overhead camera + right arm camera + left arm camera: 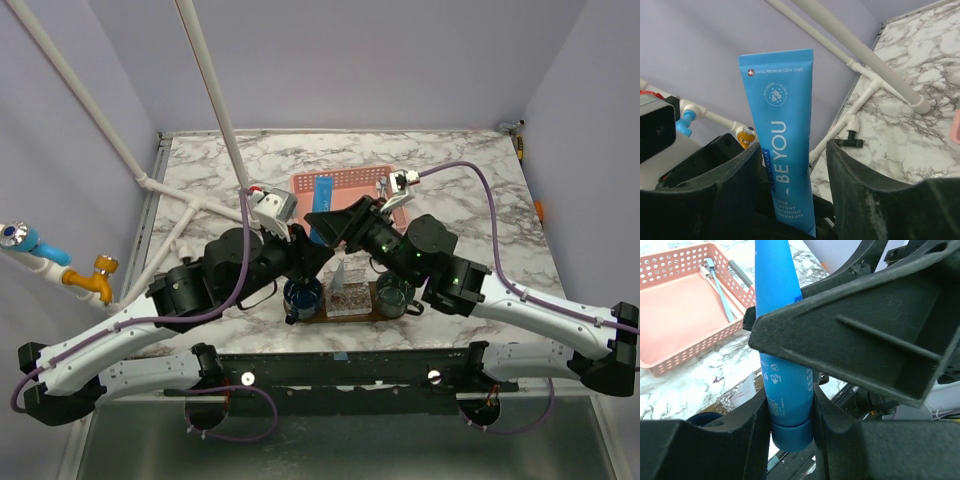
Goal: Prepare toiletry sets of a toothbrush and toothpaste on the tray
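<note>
Left gripper (788,412) clamped on both sides of the toothpaste tube (777,290), just above its round blue cap. The right gripper (794,155) stands open around the same tube, with a clear gap at its right finger. The tube is bright blue and flat-crimped at the upper end, with white print reading "BE YOU". It is held off the marble table (695,382) between the two arms. Beyond lie the pink basket (690,347) with toothbrushes (722,297) and the tray (345,318).
</note>
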Robot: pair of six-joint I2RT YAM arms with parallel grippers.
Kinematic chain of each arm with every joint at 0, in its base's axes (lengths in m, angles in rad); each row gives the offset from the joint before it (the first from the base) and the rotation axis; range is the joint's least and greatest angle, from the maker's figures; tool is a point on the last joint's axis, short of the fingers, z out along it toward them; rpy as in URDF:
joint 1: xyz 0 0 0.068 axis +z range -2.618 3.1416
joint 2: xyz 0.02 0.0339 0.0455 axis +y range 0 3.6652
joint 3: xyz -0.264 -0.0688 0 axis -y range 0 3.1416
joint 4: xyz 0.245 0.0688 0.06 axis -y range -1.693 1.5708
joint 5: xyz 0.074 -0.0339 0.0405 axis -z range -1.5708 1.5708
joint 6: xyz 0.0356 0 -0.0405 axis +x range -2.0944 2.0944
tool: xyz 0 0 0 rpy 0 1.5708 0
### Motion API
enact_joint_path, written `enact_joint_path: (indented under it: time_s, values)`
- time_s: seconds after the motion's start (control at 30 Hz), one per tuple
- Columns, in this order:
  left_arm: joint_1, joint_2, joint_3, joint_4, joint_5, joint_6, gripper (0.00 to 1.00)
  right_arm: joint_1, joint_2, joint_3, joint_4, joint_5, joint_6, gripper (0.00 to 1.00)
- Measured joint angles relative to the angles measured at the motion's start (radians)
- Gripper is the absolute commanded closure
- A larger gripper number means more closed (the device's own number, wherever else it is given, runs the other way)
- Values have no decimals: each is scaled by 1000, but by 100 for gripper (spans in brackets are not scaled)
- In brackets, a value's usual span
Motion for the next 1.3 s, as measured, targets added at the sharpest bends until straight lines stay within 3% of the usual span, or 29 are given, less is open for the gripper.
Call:
enact_joint_path:
  time_s: [0.2,0.53,1.3]
  values:
    - [0,-16,-4,-1,39,5,100,0,-13,0,-56,9,-40,27]
    - [0,-109,-81,-36,146,18,100,0,-147,21,-185,-7,-244,26]
    - [0,-208,-127,-199,655,157,100,0,-150,342,-726,-524,-677,26]
